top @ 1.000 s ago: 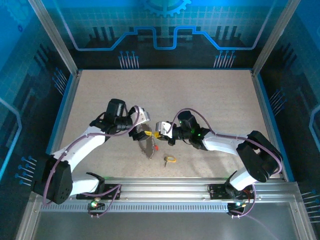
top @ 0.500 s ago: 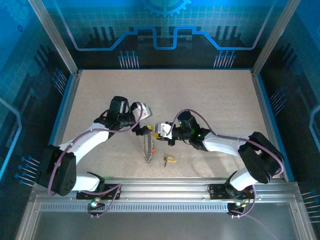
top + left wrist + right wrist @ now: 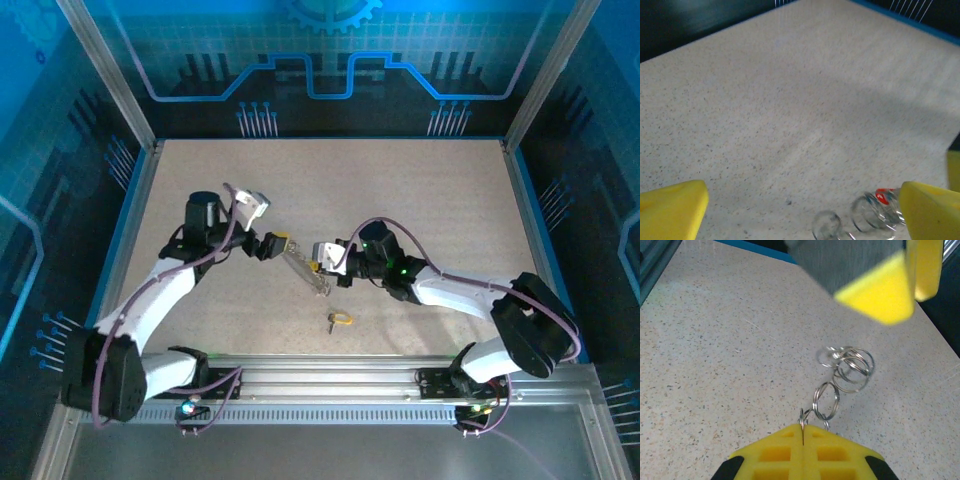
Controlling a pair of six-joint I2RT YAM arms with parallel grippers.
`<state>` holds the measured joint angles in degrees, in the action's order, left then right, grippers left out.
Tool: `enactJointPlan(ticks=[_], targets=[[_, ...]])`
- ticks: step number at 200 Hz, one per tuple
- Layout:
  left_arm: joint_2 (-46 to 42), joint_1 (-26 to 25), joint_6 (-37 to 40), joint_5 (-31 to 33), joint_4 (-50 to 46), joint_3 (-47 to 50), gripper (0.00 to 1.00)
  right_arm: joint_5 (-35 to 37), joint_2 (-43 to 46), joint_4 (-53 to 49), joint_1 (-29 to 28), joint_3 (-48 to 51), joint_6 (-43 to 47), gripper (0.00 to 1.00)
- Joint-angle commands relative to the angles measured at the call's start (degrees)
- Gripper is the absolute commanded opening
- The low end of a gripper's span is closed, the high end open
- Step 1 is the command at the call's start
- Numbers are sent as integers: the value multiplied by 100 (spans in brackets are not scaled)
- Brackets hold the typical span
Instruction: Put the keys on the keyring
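right gripper [image 3: 803,432] clenched on the keyring [image 3: 844,362], apparently anchoring it so the released left gripper [image 3: 802,215], just beside, can work its rings.

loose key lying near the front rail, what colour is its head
Yellow; the loose key shows best in the top external view.

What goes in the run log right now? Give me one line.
left hand: open, empty | right hand: shut on keyring | red key: beside the rings | yellow key: loose on table, apart
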<state>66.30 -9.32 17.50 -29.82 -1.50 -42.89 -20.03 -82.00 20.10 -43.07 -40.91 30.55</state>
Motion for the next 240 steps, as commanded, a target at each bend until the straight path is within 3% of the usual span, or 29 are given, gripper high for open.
enactJointPlan(ticks=[1, 37, 64, 83, 103, 140, 185, 240], targets=[[-517, 277, -866, -306, -383, 63, 99, -185, 278, -692, 38, -464, 238, 0], [-917, 414, -1536, -961, -382, 325, 97, -204, 208, -1929, 147, -1248, 367, 0], [-1203, 361, -1995, -1950, 1074, 1186, 81, -235, 90, -2228, 150, -1558, 42, 0], [-1389, 7, -1559, -2397, 1827, 1628, 73, -299, 33, -2487, 162, -1764, -121, 0], [-1527, -496, -669, -2068, 1480, 1567, 72, -335, 1, -2763, 167, -1952, -282, 0], [-1370, -985, 708, -1355, 568, 1237, 48, -310, 21, -3055, 146, -2139, -418, 0], [-1075, -985, 1094, -1390, 993, 1337, 34, -370, -43, -3098, 8, -2056, -184, 0], [-663, -984, 1023, -1337, 1174, 1345, 34, -334, -228, -2977, -133, -2013, -26, 0]])
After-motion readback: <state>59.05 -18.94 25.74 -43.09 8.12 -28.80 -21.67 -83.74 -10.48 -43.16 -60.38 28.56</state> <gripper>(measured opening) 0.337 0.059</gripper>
